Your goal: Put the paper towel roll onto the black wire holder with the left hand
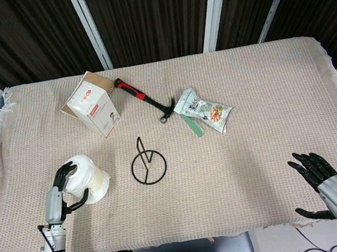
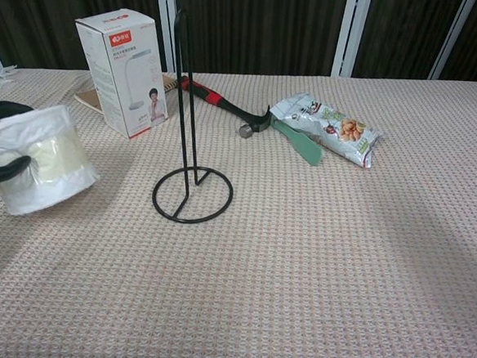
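Head view: a beige woven cloth-covered table point(image 1: 261, 97) carries all items. The white cardboard box with red print point(image 1: 92, 104) stands at the rear left. The white paper towel roll point(image 1: 88, 177) sits tilted near the front-left edge, gripped by the left hand point(image 1: 61, 190), thumb below and fingers over its top. The black wire holder point(image 1: 148, 165) stands upright just right of the roll, apart from it. A red-and-black hammer point(image 1: 146, 100) and a green-white snack packet point(image 1: 203, 110) lie behind. The right hand point(image 1: 323, 181) hovers at the front-right edge, fingers spread, holding nothing.
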`<state>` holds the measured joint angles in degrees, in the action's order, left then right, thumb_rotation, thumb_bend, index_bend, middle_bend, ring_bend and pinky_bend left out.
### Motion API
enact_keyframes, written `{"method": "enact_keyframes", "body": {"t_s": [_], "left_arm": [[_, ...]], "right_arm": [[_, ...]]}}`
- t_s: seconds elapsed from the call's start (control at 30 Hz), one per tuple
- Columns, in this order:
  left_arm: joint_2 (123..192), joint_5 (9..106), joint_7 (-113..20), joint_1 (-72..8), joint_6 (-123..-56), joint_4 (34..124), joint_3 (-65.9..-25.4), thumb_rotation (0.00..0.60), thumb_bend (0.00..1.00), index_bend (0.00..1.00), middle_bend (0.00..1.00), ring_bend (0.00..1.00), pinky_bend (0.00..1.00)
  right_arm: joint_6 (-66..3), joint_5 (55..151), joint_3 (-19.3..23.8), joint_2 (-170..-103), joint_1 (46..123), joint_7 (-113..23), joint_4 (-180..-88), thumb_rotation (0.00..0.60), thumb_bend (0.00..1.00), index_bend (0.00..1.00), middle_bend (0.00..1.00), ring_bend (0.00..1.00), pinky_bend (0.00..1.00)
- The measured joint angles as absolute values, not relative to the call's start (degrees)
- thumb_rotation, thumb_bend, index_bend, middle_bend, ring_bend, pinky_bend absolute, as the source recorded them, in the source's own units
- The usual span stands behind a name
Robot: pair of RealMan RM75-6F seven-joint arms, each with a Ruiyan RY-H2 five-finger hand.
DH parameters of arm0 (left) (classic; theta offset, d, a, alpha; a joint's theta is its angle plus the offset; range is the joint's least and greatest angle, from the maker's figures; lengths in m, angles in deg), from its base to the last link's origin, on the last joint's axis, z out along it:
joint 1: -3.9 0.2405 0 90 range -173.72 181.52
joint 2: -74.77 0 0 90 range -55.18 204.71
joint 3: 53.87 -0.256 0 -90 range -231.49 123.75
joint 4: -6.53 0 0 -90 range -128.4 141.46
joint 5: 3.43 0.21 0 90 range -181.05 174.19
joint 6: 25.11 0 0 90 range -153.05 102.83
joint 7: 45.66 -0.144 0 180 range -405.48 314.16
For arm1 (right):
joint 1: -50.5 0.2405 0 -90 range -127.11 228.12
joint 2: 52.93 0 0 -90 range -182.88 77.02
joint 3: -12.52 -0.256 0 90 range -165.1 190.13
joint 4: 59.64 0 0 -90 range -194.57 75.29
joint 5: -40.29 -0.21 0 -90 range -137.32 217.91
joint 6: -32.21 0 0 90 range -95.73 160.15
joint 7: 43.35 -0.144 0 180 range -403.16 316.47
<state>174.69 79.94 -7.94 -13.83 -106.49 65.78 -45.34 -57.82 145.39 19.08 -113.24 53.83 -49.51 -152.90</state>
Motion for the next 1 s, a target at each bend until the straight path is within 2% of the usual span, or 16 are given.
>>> {"method": "enact_keyframes", "body": {"t_s": [0.2, 0.4, 0.67, 1.0], "left_arm": [[173.11, 82.35, -8.92, -13.72, -114.62, 69.13, -42.74, 0.600, 0.93, 0.65, 0.82, 0.82, 1.00], [169.32, 84.22, -9.69, -14.17, -120.28, 79.37, -38.93, 0.600, 0.94, 0.65, 0.82, 0.82, 1.00], [163.71, 86.35, -18.70, -16.83, -120.42, 99.20, -35.14, 0.600, 0.93, 0.65, 0.82, 0.82, 1.00], [165.93, 90.67, -36.41, -23.14, -118.27, 104.47, -33.60, 0.600, 0.93, 0.64, 0.82, 0.82, 1.00]], "right_arm": [[-58.33, 145.72, 19.17, -112.94, 53.69, -50.13, -152.86, 0.600, 0.10, 0.00, 0.00, 0.00, 0.00], [-58.08, 146.15, 19.45, -112.78, 53.78, -50.28, -152.83, 0.600, 0.10, 0.00, 0.00, 0.00, 0.00], [-58.23, 146.25, 19.47, -112.58, 53.76, -50.64, -152.79, 0.600, 0.10, 0.00, 0.00, 0.00, 0.00], [-59.39, 145.92, 19.18, -111.69, 53.57, -52.64, -152.67, 0.600, 0.10, 0.00, 0.00, 0.00, 0.00]]}}
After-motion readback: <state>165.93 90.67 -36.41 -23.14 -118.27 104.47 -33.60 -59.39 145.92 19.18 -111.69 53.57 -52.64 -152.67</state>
